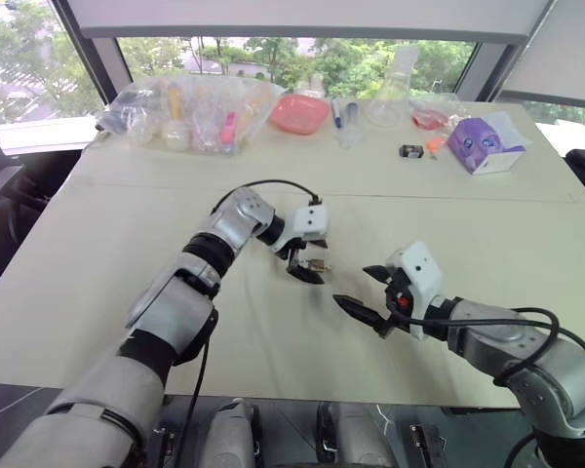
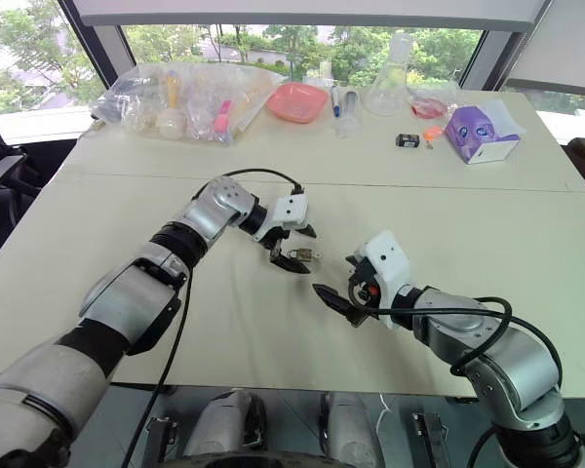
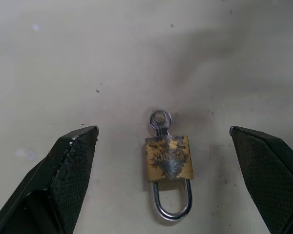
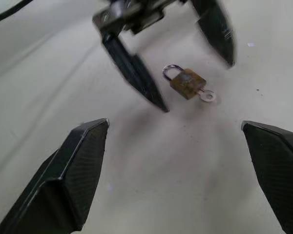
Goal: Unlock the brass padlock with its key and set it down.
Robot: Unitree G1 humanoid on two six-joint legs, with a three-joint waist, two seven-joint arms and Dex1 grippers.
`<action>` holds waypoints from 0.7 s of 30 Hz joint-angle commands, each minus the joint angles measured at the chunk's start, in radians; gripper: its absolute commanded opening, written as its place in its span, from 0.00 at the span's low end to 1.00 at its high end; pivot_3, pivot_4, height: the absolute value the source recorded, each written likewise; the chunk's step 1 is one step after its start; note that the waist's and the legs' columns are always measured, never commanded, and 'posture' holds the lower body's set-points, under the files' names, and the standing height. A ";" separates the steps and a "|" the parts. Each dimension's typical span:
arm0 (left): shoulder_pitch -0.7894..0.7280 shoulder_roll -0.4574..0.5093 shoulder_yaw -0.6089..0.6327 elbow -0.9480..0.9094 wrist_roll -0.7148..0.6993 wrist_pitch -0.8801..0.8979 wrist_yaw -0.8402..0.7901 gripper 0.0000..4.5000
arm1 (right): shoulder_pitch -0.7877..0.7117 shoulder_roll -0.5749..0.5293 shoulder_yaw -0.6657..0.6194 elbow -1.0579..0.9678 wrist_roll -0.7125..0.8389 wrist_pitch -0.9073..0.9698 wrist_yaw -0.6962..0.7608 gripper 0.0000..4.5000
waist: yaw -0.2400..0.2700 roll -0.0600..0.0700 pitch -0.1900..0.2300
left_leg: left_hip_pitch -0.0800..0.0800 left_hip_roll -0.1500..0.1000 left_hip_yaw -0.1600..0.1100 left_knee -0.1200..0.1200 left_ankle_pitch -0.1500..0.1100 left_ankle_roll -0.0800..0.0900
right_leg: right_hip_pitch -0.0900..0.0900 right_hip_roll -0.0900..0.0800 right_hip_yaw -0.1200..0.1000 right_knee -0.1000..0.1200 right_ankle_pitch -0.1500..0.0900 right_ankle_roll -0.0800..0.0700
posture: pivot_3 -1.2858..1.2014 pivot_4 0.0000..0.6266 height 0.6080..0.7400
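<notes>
A: Room first. What's at the far edge, left to right?

B: Windows along the back, trees outside. On the beige tabletop (image 1: 97, 253): clear plastic bag of bottles (image 1: 190, 112), pink tray (image 1: 300, 113), glass flask (image 1: 395, 93), small black-and-grey gadget (image 1: 410, 151), purple box (image 1: 483, 144). A seam runs across the surface in front of them; the near half is bare apart from the lock.

A: Left claw?

B: Left claw (image 1: 310, 263) is over mid-table, pointing down, jaws spread wide, nothing in them.

A: Padlock?

B: Brass padlock (image 3: 169, 158) lies flat on the tabletop, between the left claw's fingers (image 3: 71, 161) but touching neither. Key (image 3: 160, 120) is in the body, shackle looks closed.

A: Right claw?

B: Right claw (image 1: 364, 290) is just right of the lock, above the surface, aimed toward it. Jaws also fully apart, empty. Apart from the left claw.
</notes>
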 commanded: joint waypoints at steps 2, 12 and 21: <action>-0.024 -0.005 -0.016 0.043 0.085 -0.056 -0.032 1.00 | 0.007 0.011 -0.042 -0.047 -0.007 -0.024 -0.020 0.99 | 0.002 -0.001 0.000 | 0.000 0.000 -0.001 0.000 0.000 0.000 | 0.000 0.000 0.000 0.000 0.000 0.000 | 0.52 0.24 1.00; 0.018 -0.001 0.002 0.041 0.128 -0.075 -0.068 0.39 | -0.013 0.018 -0.041 -0.023 -0.012 -0.038 -0.011 1.00 | 0.002 -0.001 -0.001 | 0.001 0.000 -0.002 0.000 0.000 0.000 | 0.001 0.000 0.000 0.000 0.000 0.000 | 0.52 0.24 1.00; 0.076 0.033 0.162 -0.092 0.034 -0.294 0.087 0.16 | -0.052 0.243 -0.186 0.158 0.232 0.019 -0.067 1.00 | 0.003 -0.002 -0.003 | 0.003 0.001 -0.003 0.001 0.000 0.000 | 0.003 0.000 0.000 0.002 0.000 0.000 | 0.52 0.24 1.00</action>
